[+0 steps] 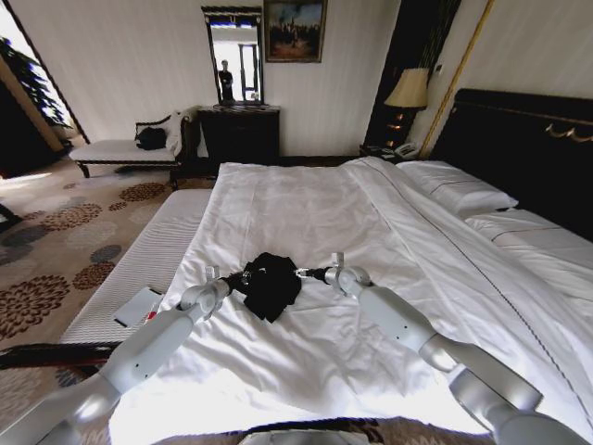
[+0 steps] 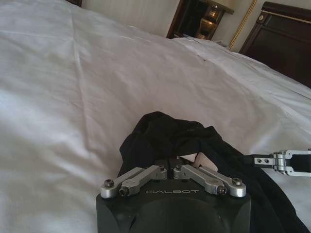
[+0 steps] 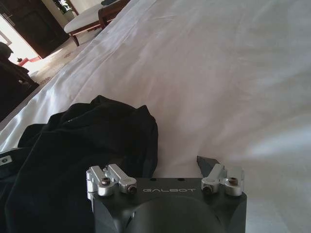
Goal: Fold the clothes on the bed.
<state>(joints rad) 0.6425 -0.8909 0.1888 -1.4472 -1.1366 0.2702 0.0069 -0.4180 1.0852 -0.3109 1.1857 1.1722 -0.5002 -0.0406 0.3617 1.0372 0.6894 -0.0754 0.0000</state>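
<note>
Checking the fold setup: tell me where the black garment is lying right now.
In the head view the black garment lies bunched on the white bed, near its foot end, between the left gripper and the right gripper.

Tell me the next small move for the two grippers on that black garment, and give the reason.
Probably close the right gripper on the edge of the black garment. Its fingers are spread wide, one over the cloth and one over the white sheet. The left gripper already looks pinched into the bunched fabric from the other side. With both sides held, the crumpled heap could be spread flat for folding.
</note>
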